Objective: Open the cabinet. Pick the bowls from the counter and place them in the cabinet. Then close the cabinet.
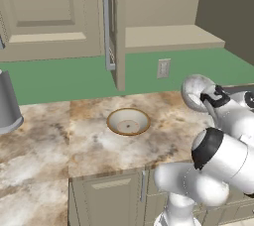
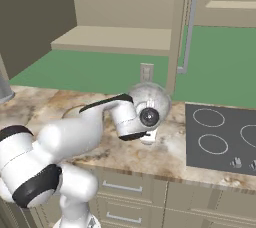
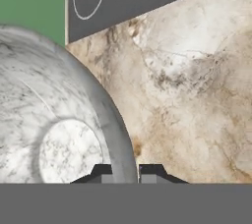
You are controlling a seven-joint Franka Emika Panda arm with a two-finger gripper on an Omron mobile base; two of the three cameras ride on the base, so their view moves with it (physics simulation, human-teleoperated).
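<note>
The fingers [image 3: 125, 173] are pinched shut on the rim of the grey bowl [image 3: 59, 125], one inside and one outside the wall, so it hangs tilted, lifted off the surface [image 1: 59, 136] near the stovetop [image 2: 220, 137]. The cabinet [image 1: 173, 36] stands open above, shelf bare, ready to take it. The cream bowl [image 1: 128, 121] waits on the surface to the left.

The grey bowl [image 3: 64, 120], mottled white, hangs tilted with its rim pinched in the gripper [image 3: 125, 171]. The cream bowl [image 1: 128, 121] sits upright on the counter [image 1: 44, 136], left of the hand. The cabinet [image 1: 149, 36] above stands open.
</note>
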